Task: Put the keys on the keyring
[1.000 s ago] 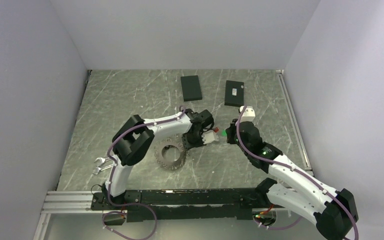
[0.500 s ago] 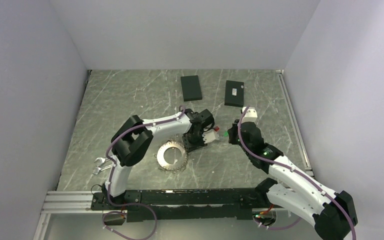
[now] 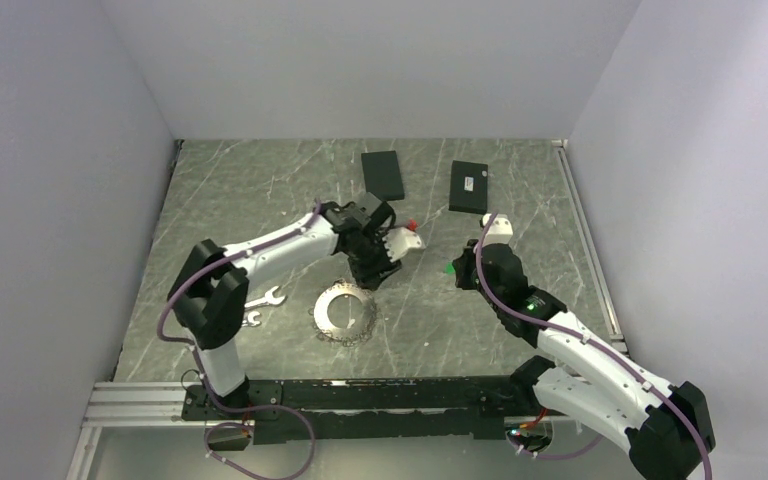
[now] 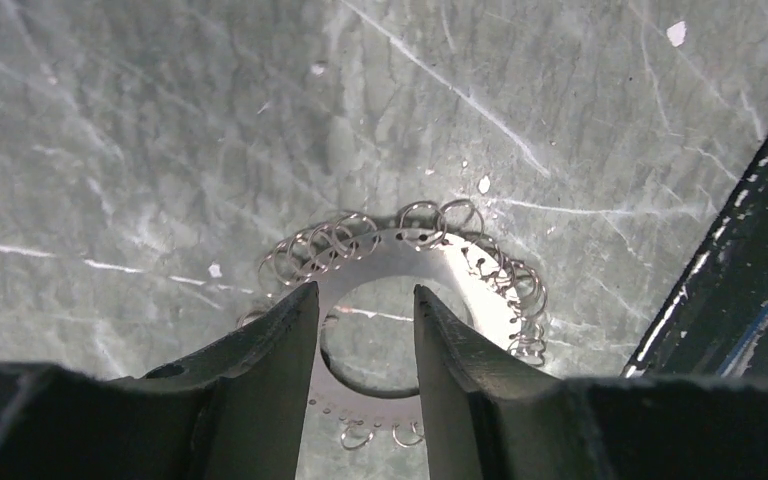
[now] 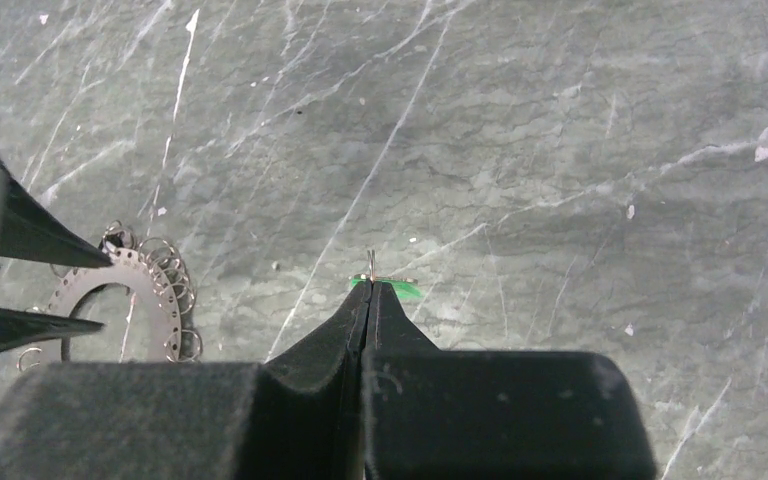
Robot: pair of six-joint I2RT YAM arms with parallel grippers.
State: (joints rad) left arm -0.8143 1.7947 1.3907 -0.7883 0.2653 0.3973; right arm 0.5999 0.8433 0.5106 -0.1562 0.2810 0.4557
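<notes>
The left gripper point(image 4: 365, 292) hangs with its jaws parted and nothing between them. The keyring point(image 4: 400, 250) lies flat on the table point(image 4: 140, 130) directly below its fingertips. The open centre sits under the gap, and small wire loops crowd the ring's far and right edges. Being round, the ring has no long axis to line up with; what matters is that it lies down and slightly ahead of this gripper.

The right gripper point(image 5: 370, 288) is clamped shut on a small green piece point(image 5: 400, 287) with a thin wire loop standing just past the tips. It is probably a tagged key, though it is too small to be sure. The piece lies crosswise to the jaws. From this gripper the keyring lies low and well to the left, so the left arm is plainly the nearer one.

Beyond both grippers lie two black boxes point(image 3: 382, 175). One carries a pale label point(image 3: 470, 183), but it cannot be read.
</notes>
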